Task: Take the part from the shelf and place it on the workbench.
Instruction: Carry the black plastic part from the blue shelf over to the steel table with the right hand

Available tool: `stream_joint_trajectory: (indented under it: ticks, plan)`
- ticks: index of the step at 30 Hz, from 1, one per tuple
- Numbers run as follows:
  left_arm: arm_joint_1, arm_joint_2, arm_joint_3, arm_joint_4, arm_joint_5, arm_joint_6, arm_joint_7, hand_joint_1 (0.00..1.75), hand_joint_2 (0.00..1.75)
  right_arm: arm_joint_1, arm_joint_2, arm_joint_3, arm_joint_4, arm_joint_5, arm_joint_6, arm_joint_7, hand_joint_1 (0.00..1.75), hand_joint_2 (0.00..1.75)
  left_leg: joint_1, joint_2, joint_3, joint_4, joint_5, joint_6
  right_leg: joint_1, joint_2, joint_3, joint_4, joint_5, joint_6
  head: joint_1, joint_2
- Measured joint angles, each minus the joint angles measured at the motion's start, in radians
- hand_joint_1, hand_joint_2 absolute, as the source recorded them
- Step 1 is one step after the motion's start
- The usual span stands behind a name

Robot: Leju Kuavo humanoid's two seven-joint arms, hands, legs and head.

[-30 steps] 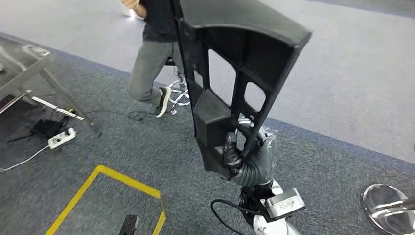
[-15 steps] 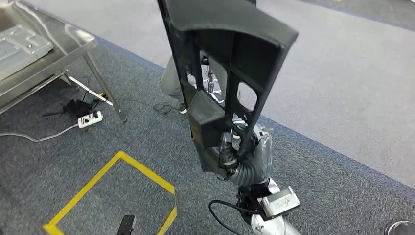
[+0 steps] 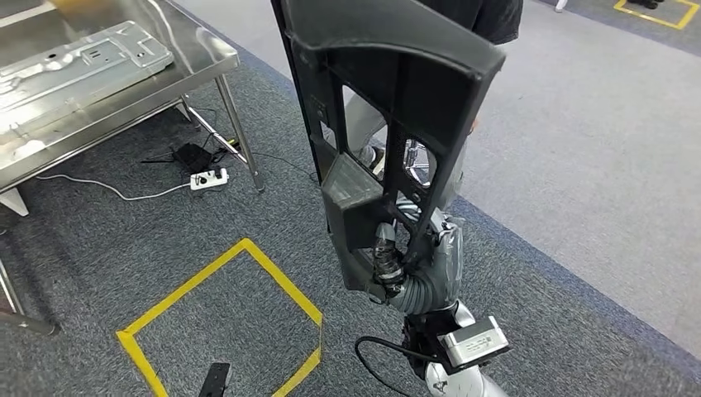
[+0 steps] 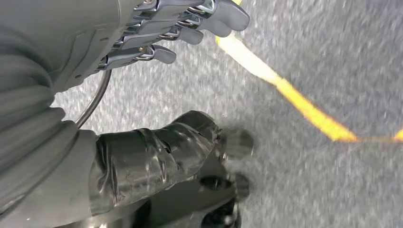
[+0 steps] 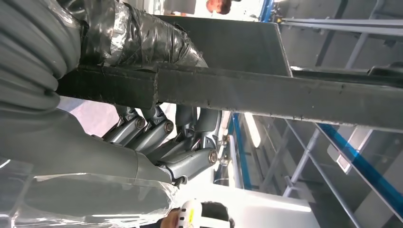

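A large black plastic part [image 3: 388, 107] with open windows and a box-shaped pocket stands upright in front of me. My right hand [image 3: 413, 265] grips it at its lower end. In the right wrist view the part [image 5: 266, 90] runs as a dark bar across my right hand [image 5: 166, 137], with the fingers curled under it and the taped thumb over it. The steel workbench [image 3: 207, 62] stands at the upper left, well away from the part. My left hand [image 4: 142, 42] hangs over the carpet, fingers apart, holding nothing.
A ribbed metal panel [image 3: 83, 66] lies on the workbench. Beneath it a power strip [image 3: 208, 178] and cables lie on the grey carpet. A yellow tape square [image 3: 223, 306] marks the floor in front. A person [image 3: 488, 16] sits just behind the part.
The whole picture has shifted as I turn: the workbench has slid in from the left and the person now sits behind the part. My right hand holds the part as before.
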Motion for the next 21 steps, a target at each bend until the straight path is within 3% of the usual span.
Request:
stream_joint_trajectory:
  ticks: [1, 3, 5, 6, 7, 8, 9, 11, 12, 14, 16, 18, 20, 21]
  plan:
    - [0.000, 0.001, 0.000, 0.000, -0.002, 0.000, 0.004, 0.00, 1.75, -0.001, 0.001, 0.000, 0.000, 0.000, 0.001, 0.000, 1.75, 1.75, -0.002, 0.028, -0.013, 0.027, -0.014, -0.005, -0.002, -0.014, 0.007, -0.006, 0.001, -0.006, -0.003, 0.000]
    - [-0.001, 0.002, -0.003, 0.000, -0.004, -0.001, 0.009, 0.00, 1.75, -0.002, 0.002, 0.001, 0.001, -0.001, 0.001, 0.000, 1.75, 1.75, -0.003, 0.095, -0.067, 0.134, -0.064, -0.014, -0.001, -0.042, 0.017, -0.012, -0.002, -0.014, -0.009, 0.000]
    - [-0.003, 0.001, -0.005, 0.000, -0.004, -0.001, 0.013, 0.00, 1.75, -0.001, 0.003, 0.001, 0.002, -0.002, 0.001, 0.000, 1.75, 1.75, 0.003, 0.120, -0.130, 0.245, -0.100, -0.021, 0.001, -0.072, 0.021, -0.012, -0.008, -0.017, -0.011, 0.000]
    - [-0.002, 0.000, -0.006, 0.000, -0.004, -0.001, 0.014, 0.00, 1.75, 0.000, 0.003, 0.002, 0.003, -0.002, 0.001, 0.000, 1.75, 1.75, 0.006, 0.125, -0.140, 0.257, -0.093, -0.023, 0.001, -0.085, 0.023, -0.011, -0.011, -0.016, -0.011, 0.000]
    - [-0.001, 0.000, -0.006, 0.000, -0.004, -0.001, 0.014, 0.00, 1.75, 0.000, 0.003, 0.002, 0.003, -0.003, 0.001, 0.001, 1.75, 1.75, 0.008, 0.128, -0.131, 0.234, -0.071, -0.024, 0.001, -0.098, 0.025, -0.011, -0.014, -0.014, -0.012, 0.000]
    - [-0.001, 0.001, -0.006, 0.000, -0.004, -0.001, 0.014, 0.00, 1.75, 0.000, 0.003, 0.002, 0.004, -0.003, 0.001, 0.000, 1.75, 1.75, 0.009, 0.138, -0.099, 0.173, -0.037, -0.023, 0.000, -0.111, 0.030, -0.010, -0.018, -0.011, -0.012, 0.000]
    - [-0.001, 0.001, -0.006, 0.000, -0.004, -0.001, 0.014, 0.00, 1.75, 0.000, 0.003, 0.002, 0.004, -0.003, 0.001, 0.000, 1.75, 1.75, 0.006, 0.162, -0.062, 0.103, -0.011, -0.021, 0.001, -0.122, 0.035, -0.010, -0.023, -0.007, -0.012, 0.000]
    - [-0.004, 0.001, -0.007, 0.000, -0.004, -0.001, 0.010, 0.00, 1.75, -0.001, 0.003, 0.002, 0.004, -0.003, 0.000, 0.000, 1.75, 1.75, -0.002, 0.198, -0.011, 0.005, 0.015, -0.009, 0.007, -0.142, 0.042, -0.008, -0.033, 0.003, -0.010, 0.000]
    - [-0.004, 0.001, -0.007, 0.000, -0.004, -0.001, 0.008, 0.00, 1.75, -0.002, 0.003, 0.002, 0.004, -0.004, 0.000, 0.000, 1.75, 1.75, -0.006, 0.205, -0.006, -0.008, 0.011, -0.002, 0.011, -0.150, 0.045, -0.009, -0.036, 0.008, -0.009, 0.000]
    - [-0.004, 0.002, -0.008, 0.000, -0.007, 0.001, 0.005, 0.00, 1.75, -0.002, 0.003, 0.002, 0.004, -0.004, 0.001, 0.000, 1.75, 1.75, -0.005, 0.179, -0.005, -0.011, 0.012, 0.011, 0.013, -0.164, 0.050, -0.011, -0.043, 0.019, -0.007, 0.000]
    - [-0.003, 0.002, -0.010, 0.000, -0.009, 0.004, 0.005, 0.00, 1.75, -0.003, 0.003, 0.003, 0.003, -0.005, 0.000, -0.001, 1.75, 1.75, -0.002, 0.156, 0.001, -0.017, 0.013, 0.022, 0.008, -0.131, 0.043, 0.018, -0.068, 0.029, -0.002, 0.000]
    - [-0.004, 0.002, -0.012, 0.000, -0.009, 0.005, 0.007, 0.00, 1.75, -0.003, 0.003, 0.003, 0.004, -0.007, 0.000, -0.001, 1.75, 1.75, -0.001, 0.133, 0.006, -0.020, 0.012, 0.031, 0.006, -0.075, -0.009, 0.128, -0.123, 0.031, 0.003, 0.000]
    - [-0.006, 0.002, -0.013, 0.000, -0.009, 0.004, 0.006, 0.00, 1.75, 0.000, 0.002, 0.003, 0.005, -0.007, 0.000, -0.002, 1.75, 1.75, -0.003, 0.105, 0.006, -0.020, 0.011, 0.035, 0.008, -0.054, -0.082, 0.257, -0.165, 0.029, 0.005, 0.000]
    - [-0.006, 0.002, -0.013, 0.000, -0.009, 0.004, 0.006, 0.00, 1.75, 0.001, 0.002, 0.003, 0.006, -0.008, 0.000, -0.001, 1.75, 1.75, -0.004, 0.090, 0.007, -0.020, 0.011, 0.036, 0.008, -0.051, -0.103, 0.283, -0.160, 0.027, 0.005, 0.000]
